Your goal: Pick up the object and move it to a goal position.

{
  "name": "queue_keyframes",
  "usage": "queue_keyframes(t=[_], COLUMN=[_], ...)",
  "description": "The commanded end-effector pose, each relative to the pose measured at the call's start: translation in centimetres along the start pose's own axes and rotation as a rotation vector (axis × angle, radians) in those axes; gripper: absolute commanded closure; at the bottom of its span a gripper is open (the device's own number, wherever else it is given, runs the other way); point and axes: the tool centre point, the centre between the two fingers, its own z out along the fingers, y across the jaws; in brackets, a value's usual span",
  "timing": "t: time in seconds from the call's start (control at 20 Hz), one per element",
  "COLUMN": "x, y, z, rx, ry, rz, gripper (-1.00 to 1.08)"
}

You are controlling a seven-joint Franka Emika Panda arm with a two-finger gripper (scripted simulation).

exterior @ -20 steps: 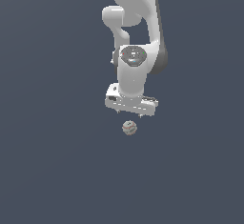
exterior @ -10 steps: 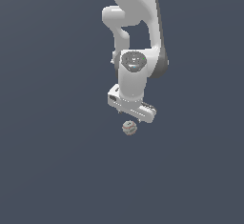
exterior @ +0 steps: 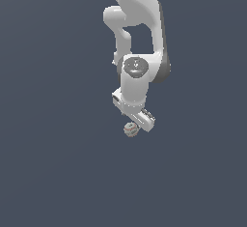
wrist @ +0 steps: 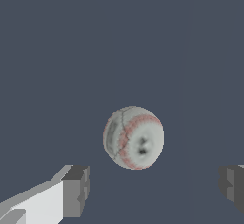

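White Panda arm (exterior: 140, 52) reaching down from the top of the exterior view, wrist tilted, flat hand block angled so its end toward the exterior view's right sits lower. Plain dark blue-grey table (exterior: 53, 173) filling the rest of the scene.

Small baseball (exterior: 130, 129) lying on the table just below the hand, slightly toward the exterior view's left of the hand's lower corner. Pale grey-white skin, curved red stitching, a faint greenish patch on one side. Much smaller than the hand above it.

Gripper (wrist: 152, 189) seen from the wrist: jaws spread wide, far wider than the ball. One finger (wrist: 76, 190) white with a dark grey pad, the other finger (wrist: 232, 185) only partly in frame at the edge. Baseball (wrist: 133, 137) near the open span between them but set apart from the fingertips, touching neither pad. Nothing gripped.

Hand close over the ball in the exterior view; fingers themselves too small to make out there, and no telling from that angle whether they reach the ball's level.
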Motion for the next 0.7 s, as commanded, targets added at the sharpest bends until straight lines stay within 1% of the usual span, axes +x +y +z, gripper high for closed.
queue_keyframes(t=[0.0, 0.35, 0.65], x=[0.1, 0.2, 0.3], y=[-0.1, -0.4, -0.5], z=[0.3, 1.2, 1.7], rx=[0.001, 0.002, 0.004], ry=[0.002, 0.008, 0.012], rz=[0.07, 0.257, 0.374], gripper=[-0.92, -0.92, -0.92])
